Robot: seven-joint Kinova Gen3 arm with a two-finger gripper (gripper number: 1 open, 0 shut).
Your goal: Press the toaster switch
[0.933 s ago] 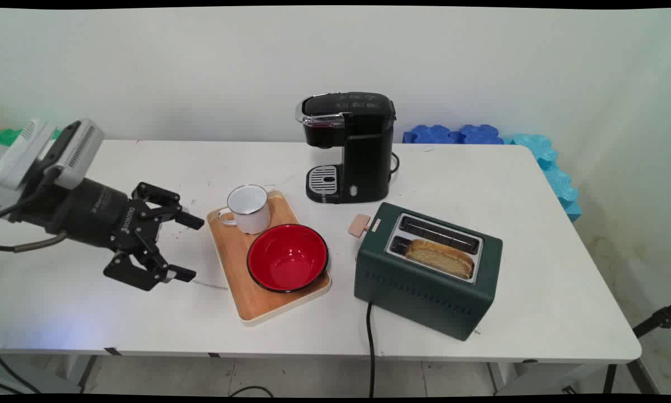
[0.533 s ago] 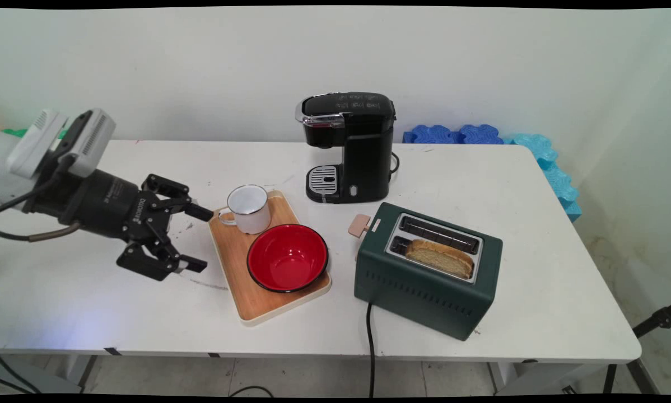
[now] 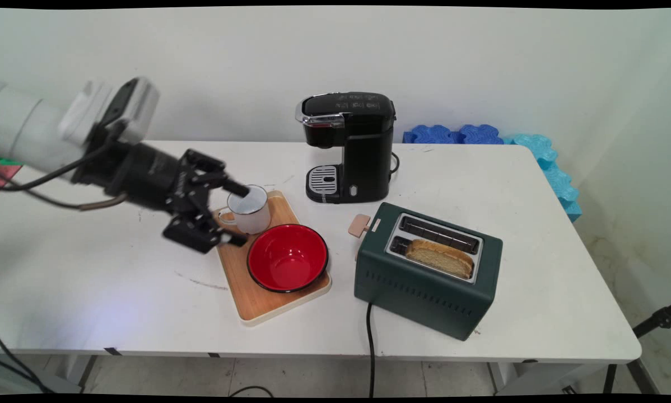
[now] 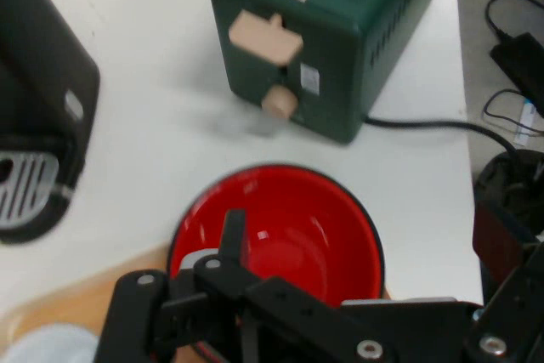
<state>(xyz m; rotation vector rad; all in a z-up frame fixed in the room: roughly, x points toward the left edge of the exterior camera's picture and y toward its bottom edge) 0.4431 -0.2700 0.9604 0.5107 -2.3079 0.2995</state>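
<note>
Gripper (image 3: 236, 214) at the white mug (image 3: 250, 209) on the wooden tray (image 3: 268, 296) — jaws spread wide, holding nothing.

One finger sits over the mug's rim, the other low at its near-left side by the handle; the mug stands at the tray's far-left end, the red bowl (image 3: 288, 257) just beside it on the near right. Risk, as a judgement: an off-centre contact could tip the mug or knock it into the bowl — coffee maker (image 3: 349, 146) and green toaster (image 3: 428, 268) stand well apart.

Even, soft daylight, faint shadows; arm (image 3: 61, 140) motion-blurred in main view, hand view soft throughout
</note>
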